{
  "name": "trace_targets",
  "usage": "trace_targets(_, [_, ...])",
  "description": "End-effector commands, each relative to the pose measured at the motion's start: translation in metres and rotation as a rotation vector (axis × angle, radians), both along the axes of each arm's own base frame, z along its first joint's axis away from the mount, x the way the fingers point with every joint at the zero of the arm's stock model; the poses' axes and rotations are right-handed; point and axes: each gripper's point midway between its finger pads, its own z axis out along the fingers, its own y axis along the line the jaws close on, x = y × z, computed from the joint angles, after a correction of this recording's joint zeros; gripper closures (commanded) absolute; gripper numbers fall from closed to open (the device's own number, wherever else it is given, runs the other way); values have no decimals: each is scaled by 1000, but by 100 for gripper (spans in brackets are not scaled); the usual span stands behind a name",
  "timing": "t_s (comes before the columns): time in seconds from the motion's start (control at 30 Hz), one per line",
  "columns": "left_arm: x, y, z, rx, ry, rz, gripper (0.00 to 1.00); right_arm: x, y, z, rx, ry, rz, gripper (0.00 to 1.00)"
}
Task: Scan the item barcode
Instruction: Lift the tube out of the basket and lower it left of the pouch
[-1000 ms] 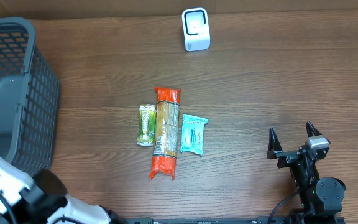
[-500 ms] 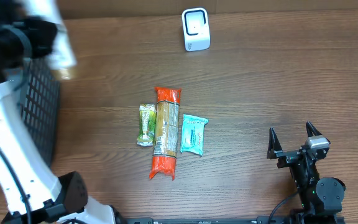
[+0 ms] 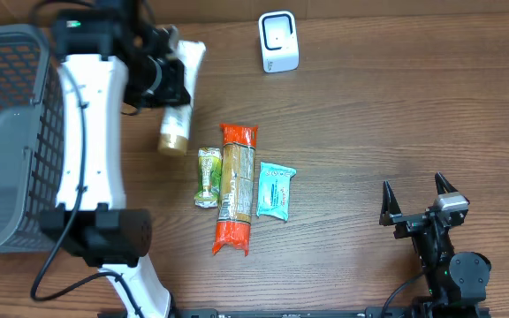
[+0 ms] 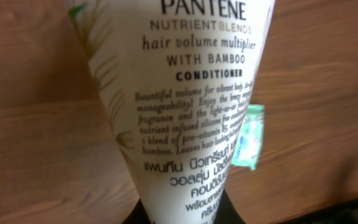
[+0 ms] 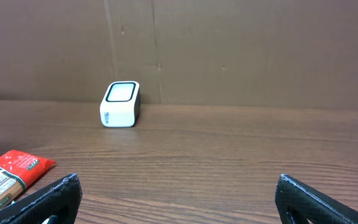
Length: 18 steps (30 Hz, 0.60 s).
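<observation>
Holding the conditioner tube [image 3: 180, 95] clear of the table [image 3: 369, 115], the left gripper [image 3: 159, 75] is clamped tight on it left of centre, cap end toward the near side. Pickup looks done.

- Tube position: between the basket [image 3: 7, 66] and the scanner [image 3: 278, 41], well apart from the scanner and left of it.
- Left wrist view: printed label text fills the frame; no barcode visible on this face, so I cannot tell where it sits.
- Right gripper [image 3: 420, 199]: fully spread, empty, parked near right.
- Three packets lie mid-table, untouched: green packet [image 3: 208, 177], long red packet [image 3: 236, 188], teal packet [image 3: 276, 190].

Judgement: early-to-middle stage. Left to do: lower the tube to the table beside the green packet and let go, turn it until the barcode faces the scanner's window, get the read.
</observation>
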Motion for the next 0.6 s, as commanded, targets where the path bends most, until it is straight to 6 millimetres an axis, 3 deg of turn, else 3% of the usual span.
trace_targets(0.0, [-12,7,-42,143,122,67,96,0,0,-2,0,-3,-5,0])
trace_targets(0.33, [-46,22,-142,296,328,155,96,0,0,-2,0,-3,-5,0])
trace_targets(0.57, [-68,25,-190,312,392,189,96,0,0,-2,0,-3,-4,0])
